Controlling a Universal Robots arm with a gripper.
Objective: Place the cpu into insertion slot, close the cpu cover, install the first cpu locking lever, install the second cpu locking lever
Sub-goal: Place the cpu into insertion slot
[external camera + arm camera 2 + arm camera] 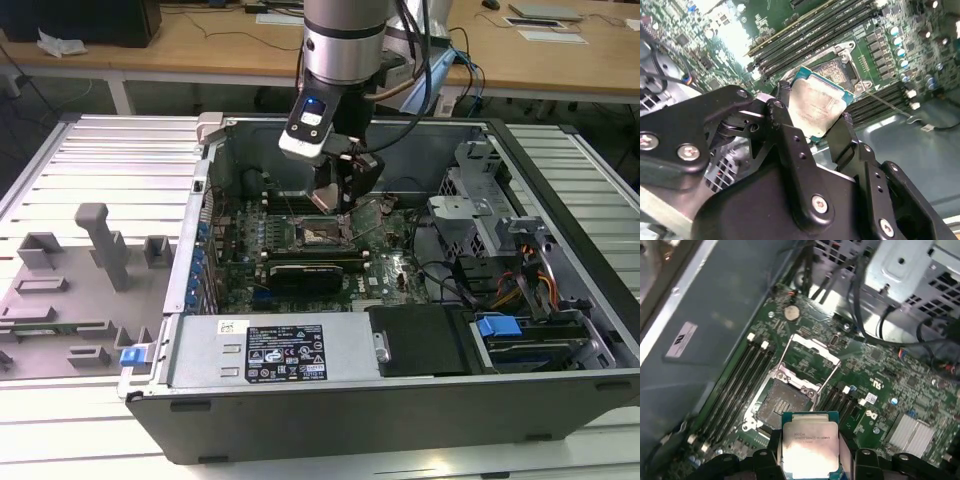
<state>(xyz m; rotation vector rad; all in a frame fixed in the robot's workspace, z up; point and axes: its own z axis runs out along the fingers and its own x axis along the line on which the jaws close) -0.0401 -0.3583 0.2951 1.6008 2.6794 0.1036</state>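
Between the pincer's (810,454) jaws, clamped on two opposite edges, hangs the chip (810,439), just above the open socket (782,402) beneath the pincer; likely light, stiff, slick-topped, fragile underneath, so edge-holding suits.

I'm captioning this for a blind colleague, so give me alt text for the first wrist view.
The robot's hand grips a small silvery chip by its edges, close to an open, empty socket on a green computer board. The socket's metal cover stands flipped back, with long black slots alongside.
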